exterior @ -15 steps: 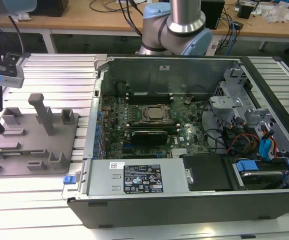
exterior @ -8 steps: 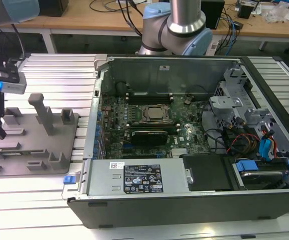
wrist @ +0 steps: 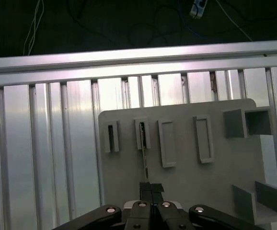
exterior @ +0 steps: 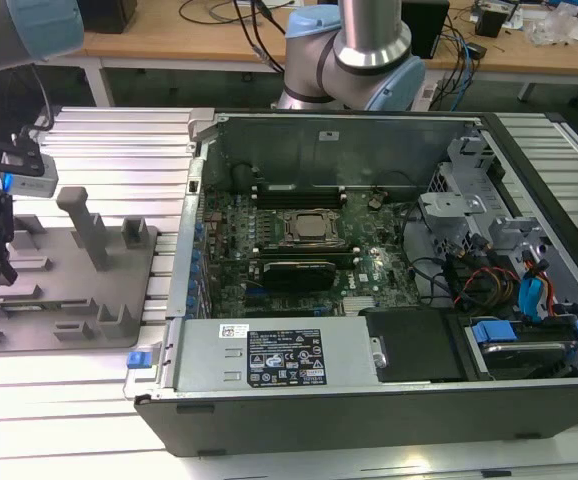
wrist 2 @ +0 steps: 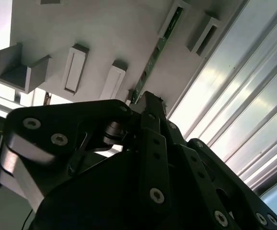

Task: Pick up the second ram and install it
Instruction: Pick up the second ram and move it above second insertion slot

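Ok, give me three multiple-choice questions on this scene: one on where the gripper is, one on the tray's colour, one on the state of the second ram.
1. Where is the gripper?
A. Inside the computer case.
B. Over the tray.
C. Above the desk at the back.

2. What colour is the tray?
A. Blue.
B. Green.
C. Grey.

3. How does the second ram sit?
A. On edge in a tray slot.
B. Lying flat on the metal rails.
C. Seated on the motherboard.

Answers:
1 B: the first wrist view looks past the gripper straight onto the tray.
2 C: the tray is plain grey in both wrist views.
3 A: the thin strip stands in one of the tray's slots, with the gripper shut on nothing.
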Tool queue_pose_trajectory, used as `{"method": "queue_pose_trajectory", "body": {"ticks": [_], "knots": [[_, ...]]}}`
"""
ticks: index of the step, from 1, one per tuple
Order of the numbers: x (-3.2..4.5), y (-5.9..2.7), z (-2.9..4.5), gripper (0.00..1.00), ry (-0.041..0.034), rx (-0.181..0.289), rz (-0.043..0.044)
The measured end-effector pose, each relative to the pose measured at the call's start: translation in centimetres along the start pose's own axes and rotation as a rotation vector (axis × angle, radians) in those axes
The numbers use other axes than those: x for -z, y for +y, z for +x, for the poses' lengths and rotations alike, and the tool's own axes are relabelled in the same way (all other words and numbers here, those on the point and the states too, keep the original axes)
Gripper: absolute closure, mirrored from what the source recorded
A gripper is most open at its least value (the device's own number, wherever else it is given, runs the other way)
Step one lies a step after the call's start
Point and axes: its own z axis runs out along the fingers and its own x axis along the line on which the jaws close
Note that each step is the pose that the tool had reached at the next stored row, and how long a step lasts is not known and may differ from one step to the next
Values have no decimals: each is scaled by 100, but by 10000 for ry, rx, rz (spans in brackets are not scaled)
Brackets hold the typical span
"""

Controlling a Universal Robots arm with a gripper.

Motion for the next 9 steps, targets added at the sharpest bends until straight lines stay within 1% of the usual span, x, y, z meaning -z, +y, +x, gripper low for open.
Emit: {"method": "queue_pose_trajectory", "body": {"ticks": [3, 5, 7, 9], "knots": [[-61, -4, 3, 92, 7, 99, -5], [-87, -6, 4, 92, 9, 141, -5], [-136, -9, 6, 92, 15, 213, -9], [-138, -9, 6, 92, 15, 221, -9]]}}
